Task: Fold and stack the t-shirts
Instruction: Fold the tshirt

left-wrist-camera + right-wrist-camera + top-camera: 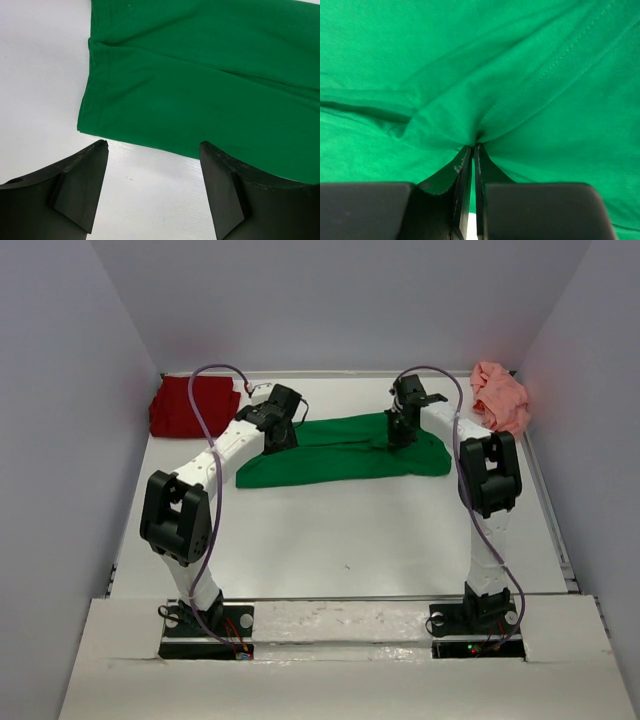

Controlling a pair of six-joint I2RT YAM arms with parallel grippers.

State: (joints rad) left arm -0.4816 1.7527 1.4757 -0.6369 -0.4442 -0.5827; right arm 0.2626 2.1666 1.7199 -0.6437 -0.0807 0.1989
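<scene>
Light, limp green t-shirt [340, 452] bunches where the right hand [471, 150] is clamped on it; the left hand [152, 145], spread apart, should probably take the nearby hem edge.

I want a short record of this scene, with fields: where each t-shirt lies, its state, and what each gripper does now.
green t-shirt: middle of the table, spread out sideways
dark red t-shirt: far left corner, folded into a rectangle
pink t-shirt: far right corner, crumpled
left gripper: open, at the green t-shirt's edge, holding nothing
right gripper: shut, pinching a fold of the green t-shirt
stack: none yet; the three shirts lie apart
</scene>
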